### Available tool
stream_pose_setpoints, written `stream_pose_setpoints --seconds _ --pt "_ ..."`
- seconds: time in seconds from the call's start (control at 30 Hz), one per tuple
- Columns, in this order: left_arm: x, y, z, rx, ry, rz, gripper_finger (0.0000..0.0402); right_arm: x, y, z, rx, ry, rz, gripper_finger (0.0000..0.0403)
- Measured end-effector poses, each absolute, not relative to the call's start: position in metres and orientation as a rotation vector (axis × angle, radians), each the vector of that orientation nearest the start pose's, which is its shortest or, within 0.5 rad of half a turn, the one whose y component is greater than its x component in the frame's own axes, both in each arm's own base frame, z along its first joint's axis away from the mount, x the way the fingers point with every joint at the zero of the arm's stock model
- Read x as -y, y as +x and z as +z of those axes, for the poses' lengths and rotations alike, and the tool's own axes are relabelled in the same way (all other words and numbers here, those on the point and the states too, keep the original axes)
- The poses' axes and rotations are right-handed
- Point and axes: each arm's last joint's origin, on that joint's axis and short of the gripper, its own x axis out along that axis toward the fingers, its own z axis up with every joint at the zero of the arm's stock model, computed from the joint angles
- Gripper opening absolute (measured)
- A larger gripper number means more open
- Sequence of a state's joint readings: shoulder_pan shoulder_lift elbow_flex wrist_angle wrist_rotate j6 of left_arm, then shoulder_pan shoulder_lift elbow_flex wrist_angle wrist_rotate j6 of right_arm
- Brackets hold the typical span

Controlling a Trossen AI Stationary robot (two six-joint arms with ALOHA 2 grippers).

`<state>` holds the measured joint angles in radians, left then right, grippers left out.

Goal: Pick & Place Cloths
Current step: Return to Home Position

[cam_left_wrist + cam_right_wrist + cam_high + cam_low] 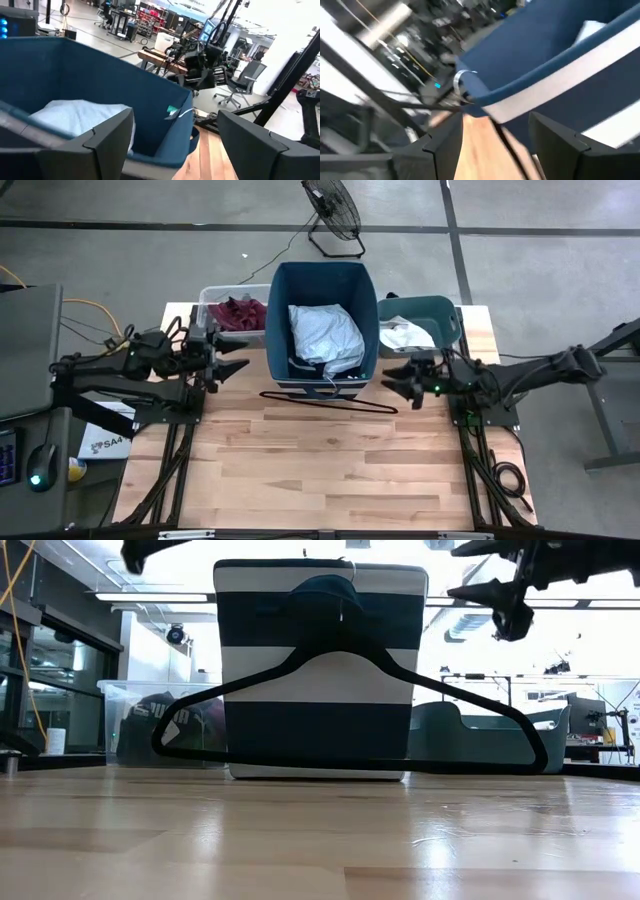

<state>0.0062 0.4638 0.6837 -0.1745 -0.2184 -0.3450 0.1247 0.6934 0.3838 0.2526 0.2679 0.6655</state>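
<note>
Light wood-plank table [330, 470] on grey concrete floor; floor fan [333, 210] behind. Three bins along far edge.
Maroon garment [240, 315] heaped in transparent bin [208, 298].
Crumpled white shirt [325, 335] fills blue bin [325, 275].
White cloth [405, 335] in green bin [445, 308].
Black hanger [330, 402] props against blue bin front.
Left gripper [235, 365] empty, spread wide, just left of blue bin.
Right gripper [398, 383] same, just right.

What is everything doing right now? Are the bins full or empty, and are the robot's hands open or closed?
Blue bin: upright, holds a pale cloth.
Clear bin: upright, holds a maroon cloth.
Green bin: upright, holds a white cloth.
Hanger: propped upright against the blue bin.
Left hand: open, empty, in the air near the clear bin.
Right hand: open, empty, in the air near the green bin.
</note>
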Motion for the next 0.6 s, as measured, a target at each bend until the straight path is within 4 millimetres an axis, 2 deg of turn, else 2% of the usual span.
stream_pose_setpoints --seconds 0.1,0.17,0.27,0.43,0.6 --pt "-0.007 0.097 0.326 0.098 -0.355 0.231 0.0285 -0.015 0.161 0.235 0.065 0.725 -0.16 0.0217" --pt "-0.008 0.092 0.319 0.099 -0.374 0.242 0.0285 -0.014 0.158 0.221 0.036 0.726 -0.181 0.0217" --pt "-0.009 0.084 0.309 0.069 -0.403 0.286 0.0285 -0.012 0.154 0.202 0.002 0.867 -0.206 0.0217" --pt "-0.011 0.073 0.289 -0.075 -0.477 0.41 0.0285 -0.018 0.151 0.191 -0.03 0.765 -0.162 0.0217" --pt "-0.011 0.065 0.287 -0.084 -0.404 0.414 0.0285 -0.019 0.141 0.184 0.052 0.697 -0.061 0.0217"
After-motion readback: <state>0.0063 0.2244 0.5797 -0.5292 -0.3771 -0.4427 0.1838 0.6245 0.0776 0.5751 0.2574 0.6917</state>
